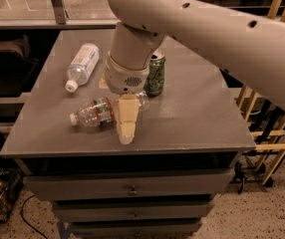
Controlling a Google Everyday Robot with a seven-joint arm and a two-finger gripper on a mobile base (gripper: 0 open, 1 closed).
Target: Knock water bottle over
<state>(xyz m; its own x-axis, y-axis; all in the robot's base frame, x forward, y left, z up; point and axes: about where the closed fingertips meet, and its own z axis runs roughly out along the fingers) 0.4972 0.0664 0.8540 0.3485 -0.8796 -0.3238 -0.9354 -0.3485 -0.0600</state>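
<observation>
The water bottle (96,113), clear ribbed plastic with a red-and-white label band and a white cap, lies on its side on the grey table (192,113), cap pointing left. My gripper (126,123) hangs from the big white arm right over the bottle's right half, its tan fingers (126,118) pointing down toward the table's front edge and hiding part of the bottle.
A smoother bottle with a wide white label (82,66) lies on its side at the back left. A green can (155,73) stands upright just behind my gripper. Drawers sit below the table's front edge. Wooden frames (267,133) stand to the right.
</observation>
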